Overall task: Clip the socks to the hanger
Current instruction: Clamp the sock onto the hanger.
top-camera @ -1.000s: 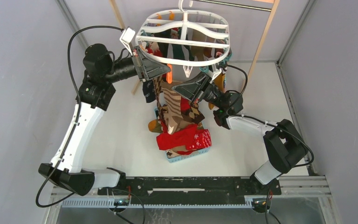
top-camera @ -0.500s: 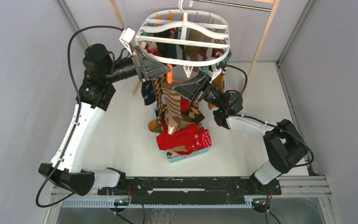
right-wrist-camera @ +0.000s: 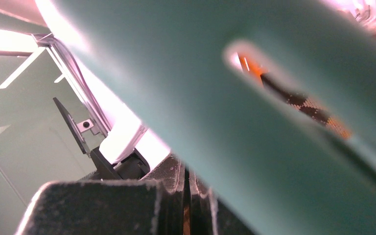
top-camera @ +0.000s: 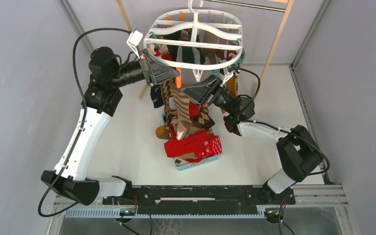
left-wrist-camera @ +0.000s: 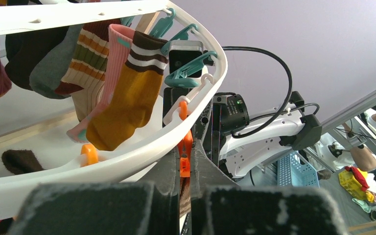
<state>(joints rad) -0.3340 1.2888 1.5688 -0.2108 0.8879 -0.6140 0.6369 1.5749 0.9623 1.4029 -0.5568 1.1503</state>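
Squeezing the orange clip (left-wrist-camera: 184, 147), the left pincer (left-wrist-camera: 186, 169) is closed on it; the right pincer (top-camera: 204, 101) grips the argyle sock (top-camera: 181, 110), which may slip out if the hanger (top-camera: 196, 45) swings

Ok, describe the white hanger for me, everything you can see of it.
The hanger is a white plastic oval ring with inner cross bars and a top hook, hanging above the sock basket. Orange and teal clothespins dangle from it, several gripping socks. The left gripper is shut on an orange clothespin at its near rim.
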